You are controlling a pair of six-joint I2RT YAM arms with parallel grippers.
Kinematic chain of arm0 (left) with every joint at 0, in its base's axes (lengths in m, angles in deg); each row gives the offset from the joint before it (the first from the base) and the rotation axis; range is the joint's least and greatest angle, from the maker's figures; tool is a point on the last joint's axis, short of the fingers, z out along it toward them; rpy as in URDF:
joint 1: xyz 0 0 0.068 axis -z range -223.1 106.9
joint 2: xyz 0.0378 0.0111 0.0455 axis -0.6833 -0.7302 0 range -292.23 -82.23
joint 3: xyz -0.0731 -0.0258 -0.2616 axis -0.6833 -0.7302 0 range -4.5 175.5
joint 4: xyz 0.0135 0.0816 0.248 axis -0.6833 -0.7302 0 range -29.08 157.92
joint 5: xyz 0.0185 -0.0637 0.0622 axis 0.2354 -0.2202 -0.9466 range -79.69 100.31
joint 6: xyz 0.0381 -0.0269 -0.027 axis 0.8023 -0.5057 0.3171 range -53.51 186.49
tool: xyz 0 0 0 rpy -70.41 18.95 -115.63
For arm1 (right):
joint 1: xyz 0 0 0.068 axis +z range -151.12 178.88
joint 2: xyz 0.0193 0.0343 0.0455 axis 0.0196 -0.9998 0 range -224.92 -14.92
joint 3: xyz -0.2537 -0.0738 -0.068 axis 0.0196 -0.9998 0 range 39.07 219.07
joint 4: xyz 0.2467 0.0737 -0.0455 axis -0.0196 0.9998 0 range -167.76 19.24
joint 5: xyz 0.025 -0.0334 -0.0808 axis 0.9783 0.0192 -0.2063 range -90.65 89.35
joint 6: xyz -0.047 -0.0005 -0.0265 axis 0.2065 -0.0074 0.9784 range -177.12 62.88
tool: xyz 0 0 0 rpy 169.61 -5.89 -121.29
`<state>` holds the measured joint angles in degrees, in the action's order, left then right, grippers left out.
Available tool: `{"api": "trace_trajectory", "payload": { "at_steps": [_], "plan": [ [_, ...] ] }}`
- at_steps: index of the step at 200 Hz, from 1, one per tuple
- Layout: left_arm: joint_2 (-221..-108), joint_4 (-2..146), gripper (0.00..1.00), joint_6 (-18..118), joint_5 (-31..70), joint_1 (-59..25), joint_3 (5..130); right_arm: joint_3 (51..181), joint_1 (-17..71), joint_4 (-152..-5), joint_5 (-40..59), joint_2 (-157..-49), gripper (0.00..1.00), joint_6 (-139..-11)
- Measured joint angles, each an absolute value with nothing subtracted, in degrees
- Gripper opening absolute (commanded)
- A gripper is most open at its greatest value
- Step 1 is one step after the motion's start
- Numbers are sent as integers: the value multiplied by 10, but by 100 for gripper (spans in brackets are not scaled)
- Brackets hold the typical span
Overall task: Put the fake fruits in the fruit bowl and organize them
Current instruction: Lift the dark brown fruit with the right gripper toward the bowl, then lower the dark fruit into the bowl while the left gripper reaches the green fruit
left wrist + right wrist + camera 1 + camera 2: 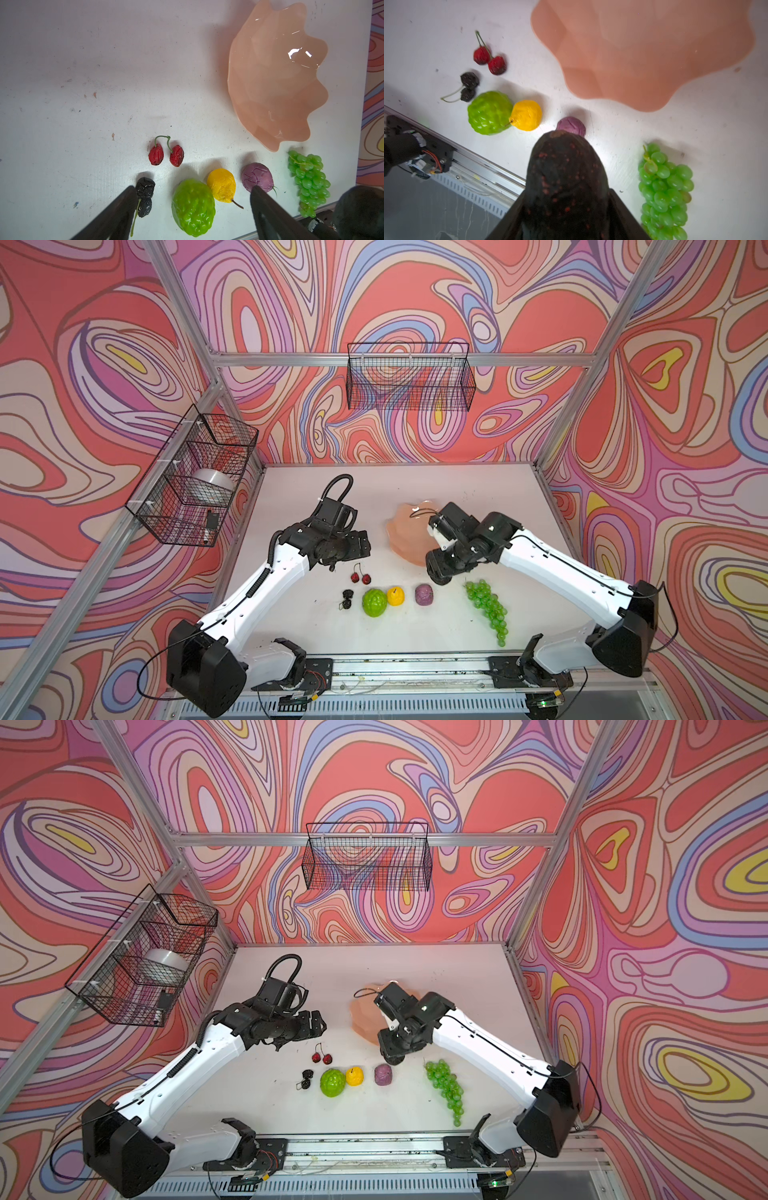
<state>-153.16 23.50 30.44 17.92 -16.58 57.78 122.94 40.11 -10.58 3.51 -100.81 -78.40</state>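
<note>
My right gripper (566,200) is shut on the dark avocado (566,176), held above the table just in front of the peach-pink fruit bowl (403,531). The bowl's inside (276,83) holds nothing that I can see. In a row on the table lie the black berries (347,599), the bumpy lime-green ball (374,602), the yellow fruit (395,596) and the purple ball (424,594). The cherry pair (360,577) lies behind them and the grape bunch (488,608) to the right. My left gripper (193,187) hangs open above the row, left of the bowl.
A wire basket (195,477) on the left wall holds a silver metal bowl (212,485). Another wire basket (409,377) hangs on the back wall. The arms' metal rail (415,670) runs along the table's front edge.
</note>
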Motion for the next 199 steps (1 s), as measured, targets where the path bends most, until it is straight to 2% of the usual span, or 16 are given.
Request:
{"api": "trace_trajectory", "payload": {
  "at_steps": [26,56,127,199],
  "plan": [
    [-1517,232,89,304,178,-166,579,1344,323,-100,23,-1094,40,-703],
    [-1501,228,89,303,178,-168,579,1430,287,-127,-11,-1195,40,-636],
    [-1491,226,89,299,167,-169,576,1438,285,-158,-43,-1325,41,-523],
    [-1516,227,89,298,167,-169,576,1456,270,-171,-27,-1385,43,-473]
  ]
}}
